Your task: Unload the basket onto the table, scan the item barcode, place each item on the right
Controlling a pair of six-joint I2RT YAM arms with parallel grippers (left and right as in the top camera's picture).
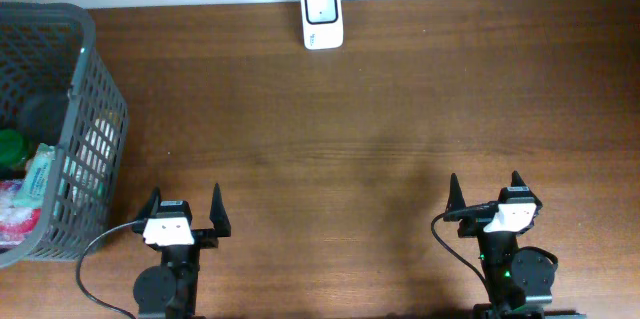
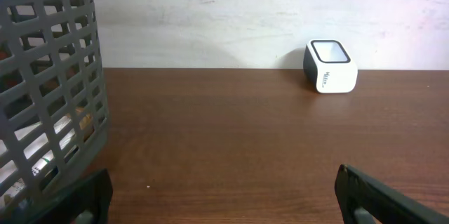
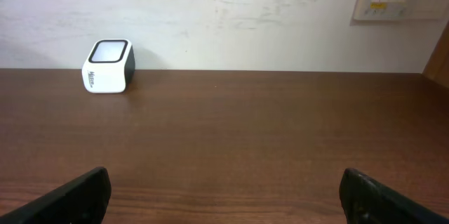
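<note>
Sitting by wall: white scanner, black-rimmed window | left gripper spread, empty | right gripper spread, empty

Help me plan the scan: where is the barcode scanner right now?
In the overhead view the white scanner stands at the table's far edge, near the middle, well to the right of the grey basket.

Wooden table, white scanner, grey basket

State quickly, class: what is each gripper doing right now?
Left gripper: open, holding nothing.
Right gripper: open, holding nothing.
</note>
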